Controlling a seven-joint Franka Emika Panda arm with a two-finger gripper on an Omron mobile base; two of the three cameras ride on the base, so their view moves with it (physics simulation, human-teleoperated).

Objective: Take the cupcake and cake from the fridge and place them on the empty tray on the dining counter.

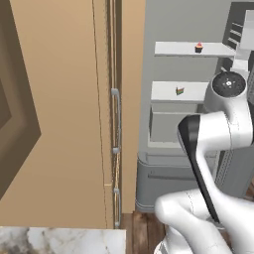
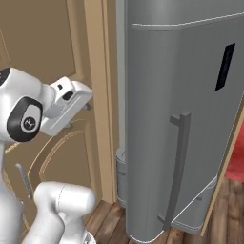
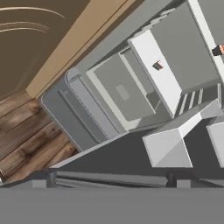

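While the hand (image 3: 113,178) stands wide open with nothing in it, it looks from outside into the open fridge (image 1: 168,163). The cake (image 1: 180,91) lies on the lower white shelf (image 1: 168,92), near its front edge. The cupcake (image 1: 199,47) stands on the upper shelf (image 1: 173,48), well apart from the cake. Below them is the grey drawer (image 1: 166,126). The fridge door (image 2: 181,119) is swung open beside the brown cabinet (image 1: 59,124).

White arm (image 1: 213,139) folded, elbow bent high, wrist (image 2: 66,107) reaching forward; pincer (image 3: 111,181) fingers spread wide apart, holding nothing.
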